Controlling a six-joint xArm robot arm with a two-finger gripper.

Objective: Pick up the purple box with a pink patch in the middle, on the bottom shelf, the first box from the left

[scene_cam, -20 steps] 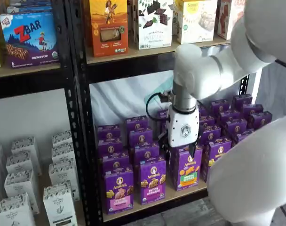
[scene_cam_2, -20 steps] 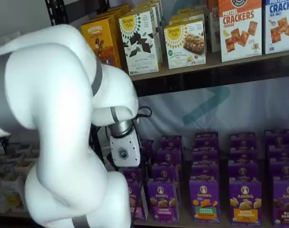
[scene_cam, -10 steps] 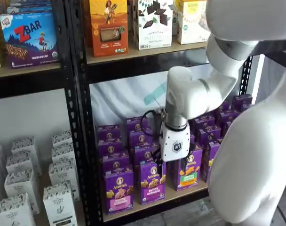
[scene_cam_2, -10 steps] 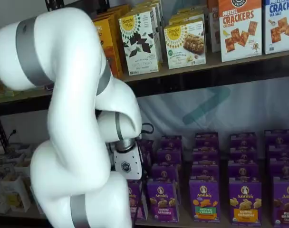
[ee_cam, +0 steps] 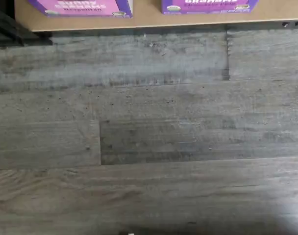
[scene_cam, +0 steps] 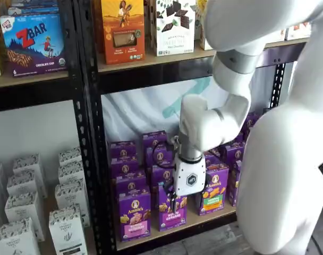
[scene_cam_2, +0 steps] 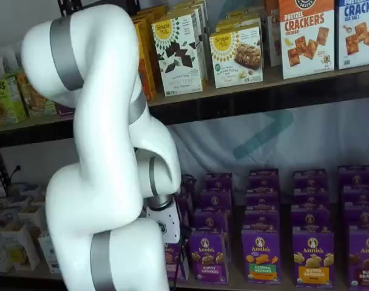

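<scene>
The end effector (scene_cam: 172, 203) hung empty, its fingers spread wide, before the carton just right of the purple box (scene_cam: 134, 214). That box stood at the bottom shelf (scene_cam: 177, 228)'s front edge, bare floor (ee_cam: 149, 137) below.

I see the purple box (scene_cam: 134, 214) with a pink patch and a round white logo on the light tan bottom shelf (scene_cam: 204, 220). Right beside that box stands a purple carton (scene_cam: 170, 210) with a magenta patch. The floor (ee_cam: 149, 137) is grey woodgrain; the end effector (scene_cam: 172, 202) is white with black fingers.
</scene>
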